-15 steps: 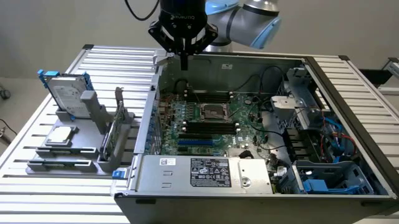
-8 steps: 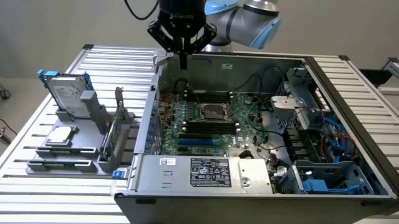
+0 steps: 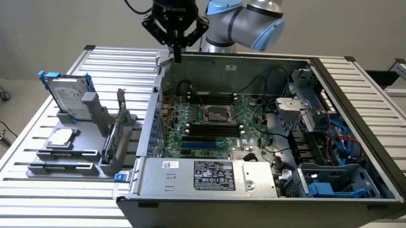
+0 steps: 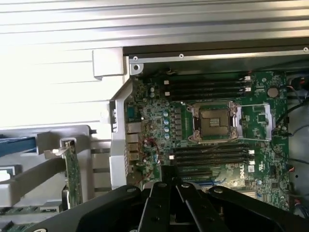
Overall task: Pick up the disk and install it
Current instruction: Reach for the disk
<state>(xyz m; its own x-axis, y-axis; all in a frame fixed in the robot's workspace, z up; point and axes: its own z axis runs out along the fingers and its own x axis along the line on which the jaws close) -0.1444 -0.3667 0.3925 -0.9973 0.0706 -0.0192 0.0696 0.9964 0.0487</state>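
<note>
The disk (image 3: 68,97), a silver-grey hard drive with blue side rails, stands upright in a grey holder at the exterior view's left. My gripper (image 3: 178,56) hangs high over the back left corner of the open computer case (image 3: 254,61), well away from the disk. Its black fingers (image 4: 170,186) are shut together with nothing between them. In the wrist view a blue rail of the disk (image 4: 17,145) shows at the edge, past the green card (image 4: 72,169).
The grey holder (image 3: 70,156) also carries a small square silver chip (image 3: 60,137) and an upright green circuit card (image 3: 114,137). Inside the case lie the motherboard with its CPU socket (image 3: 216,114), a power supply (image 3: 212,175) and blue drive bays (image 3: 330,187). A slatted metal table (image 3: 38,199) lies underneath.
</note>
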